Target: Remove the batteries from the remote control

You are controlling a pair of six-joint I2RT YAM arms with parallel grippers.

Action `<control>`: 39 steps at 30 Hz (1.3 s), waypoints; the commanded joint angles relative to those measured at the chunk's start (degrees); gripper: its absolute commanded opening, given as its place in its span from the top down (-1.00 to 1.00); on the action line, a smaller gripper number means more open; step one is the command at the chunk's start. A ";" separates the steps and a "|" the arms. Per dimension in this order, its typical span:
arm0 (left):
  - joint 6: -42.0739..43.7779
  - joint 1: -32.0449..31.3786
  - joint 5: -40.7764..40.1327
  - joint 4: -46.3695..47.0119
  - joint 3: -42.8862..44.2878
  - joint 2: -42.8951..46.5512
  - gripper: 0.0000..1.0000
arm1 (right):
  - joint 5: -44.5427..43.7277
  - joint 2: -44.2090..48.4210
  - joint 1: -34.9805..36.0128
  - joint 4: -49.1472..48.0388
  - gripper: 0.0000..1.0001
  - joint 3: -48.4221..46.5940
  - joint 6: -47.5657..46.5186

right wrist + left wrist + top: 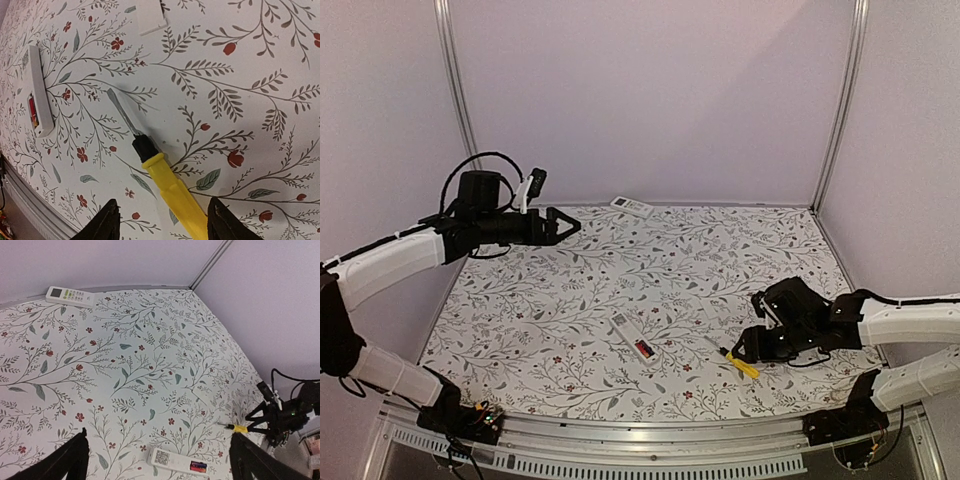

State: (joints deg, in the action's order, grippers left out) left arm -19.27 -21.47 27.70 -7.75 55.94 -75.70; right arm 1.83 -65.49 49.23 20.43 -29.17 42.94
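The table point(520, 300) is covered edge to edge in a white cloth printed with grey twigs and small red flowers, with pale panels on three sides. Above its far left part hangs the left gripper point(570, 225), raised well clear of the cloth. Its black fingers point(75, 455) are spread wide with nothing between them. The right gripper point(163, 201) sits low over the near right part with its jaws apart. They straddle the handle of a yellow-handled screwdriver point(167, 182) that lies flat on the cloth (a gap shows beside the handle, so it isn't pinched).

The remote control point(632, 337) is a slim white bar lying at an angle near the middle of the table, a little toward the near edge, back side up. One end carries a square code sticker point(162, 456); at the other end the battery bay is uncovered. The remote rests well apart from the left gripper, lower and further right. It is nearer the right gripper, off to that gripper's left, and the screwdriver's metal shaft points roughly its way without touching it.

A broader white remote point(70, 295) lies by the far wall. A small flat white piece point(149, 17) lies on the cloth beyond the screwdriver's tip.

The batteries point(198, 466) sit side by side in the bay, one reddish, one dark.
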 commanded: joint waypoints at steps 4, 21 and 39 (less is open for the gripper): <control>-1.42 0.53 2.26 1.04 -0.39 0.40 -0.95 | -5.47 -4.05 3.73 5.93 -0.15 -2.53 -0.43; -2.27 0.49 2.38 1.48 -0.84 -0.57 -0.95 | -4.96 -7.02 6.62 1.56 0.09 -2.17 -3.34; -2.56 0.46 2.67 1.62 -1.01 -0.66 -0.95 | -11.15 -14.56 10.62 5.11 0.42 -6.82 -1.13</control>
State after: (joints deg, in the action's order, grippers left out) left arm -21.32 -21.47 29.63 -7.07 55.75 -75.79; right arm -6.15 -79.07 59.27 23.66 -34.94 40.45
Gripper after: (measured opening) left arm 0.976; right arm 0.301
